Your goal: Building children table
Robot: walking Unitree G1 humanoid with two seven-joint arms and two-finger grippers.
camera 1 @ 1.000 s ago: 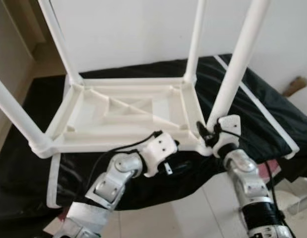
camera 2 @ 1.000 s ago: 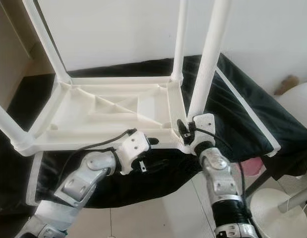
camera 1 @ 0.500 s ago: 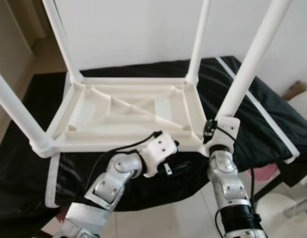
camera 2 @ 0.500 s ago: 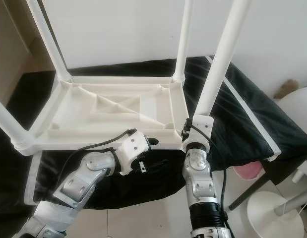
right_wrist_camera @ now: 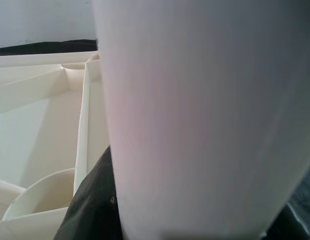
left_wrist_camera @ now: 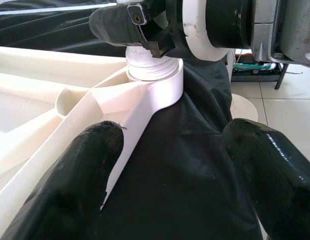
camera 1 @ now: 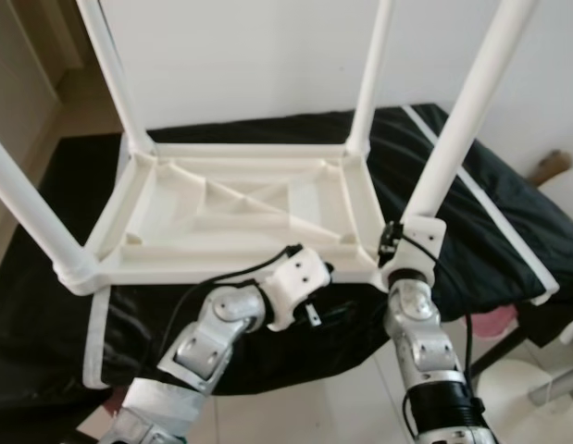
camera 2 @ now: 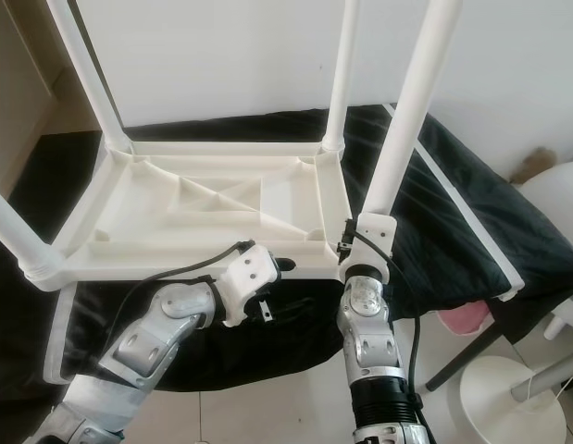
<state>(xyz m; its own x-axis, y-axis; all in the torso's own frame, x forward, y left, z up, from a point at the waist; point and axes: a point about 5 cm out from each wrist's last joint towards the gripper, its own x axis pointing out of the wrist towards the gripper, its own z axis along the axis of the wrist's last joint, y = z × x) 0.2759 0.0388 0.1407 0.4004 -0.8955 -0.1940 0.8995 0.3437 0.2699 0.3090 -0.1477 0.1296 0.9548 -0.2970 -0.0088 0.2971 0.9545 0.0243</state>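
Table top: the white plastic table top (camera 1: 240,208) lies upside down on a surface draped in black cloth (camera 1: 490,231), ribbed underside up, its near edge at the cloth's front edge.
Legs: four white legs stand up from the corners — three look seated; the near-right leg (camera 1: 457,129) is the one being worked, its foot at the near-right corner socket (left_wrist_camera: 155,75).
Right gripper: the right gripper (camera 1: 397,252) sits low on that leg, just above the socket; in the left wrist view a black finger (left_wrist_camera: 127,25) presses against the leg's base. It appears clamped on the leg, though how far the fingers close cannot be read exactly.
Left gripper: the left gripper (left_wrist_camera: 170,170) is spread wide and holds nothing; one finger (left_wrist_camera: 77,170) lies against the near rim of the table top, the other (left_wrist_camera: 270,172) hangs over the cloth, near the worked corner.
Step in hand: seating the last leg — by the look of it, twisting or pressing it home in its socket.
Next move: likely the leg kept upright and pushed or turned straight down until it sits flush, with the left gripper bracing the rim so the table top does not slide off the cloth's edge.
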